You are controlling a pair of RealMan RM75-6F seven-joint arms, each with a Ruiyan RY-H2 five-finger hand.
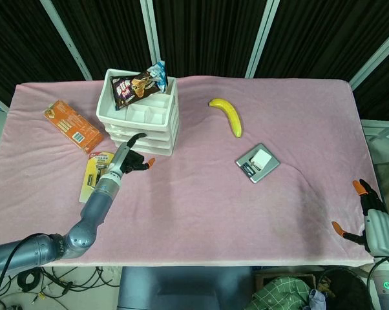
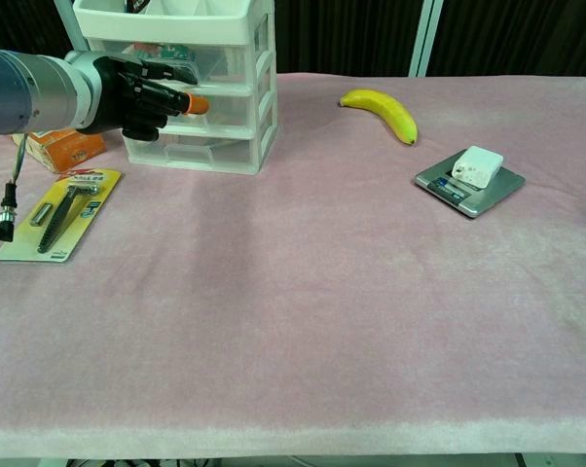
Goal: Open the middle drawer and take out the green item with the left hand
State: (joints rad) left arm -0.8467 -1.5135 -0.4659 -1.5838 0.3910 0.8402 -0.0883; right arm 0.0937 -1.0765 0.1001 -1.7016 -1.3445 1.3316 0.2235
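A white three-drawer unit [image 1: 143, 119] [image 2: 220, 92] stands at the back left of the pink table, all its drawers pushed in. Through the clear front of an upper drawer I glimpse a greenish item [image 2: 166, 66], partly hidden by my hand. My left hand [image 1: 131, 158] [image 2: 137, 97] hovers right at the drawer fronts, level with the middle drawer, fingers apart and holding nothing; one orange fingertip [image 2: 198, 104] points at the drawer face. My right hand [image 1: 370, 216] rests at the table's right front corner, fingers spread and empty.
Snack packets [image 1: 139, 84] lie in the unit's top tray. An orange box [image 1: 73, 126] and a carded razor pack [image 1: 96, 174] [image 2: 64, 209] sit left of the drawers. A banana [image 1: 228, 115] [image 2: 383, 109] and a small scale [image 1: 257, 163] [image 2: 470, 180] lie to the right.
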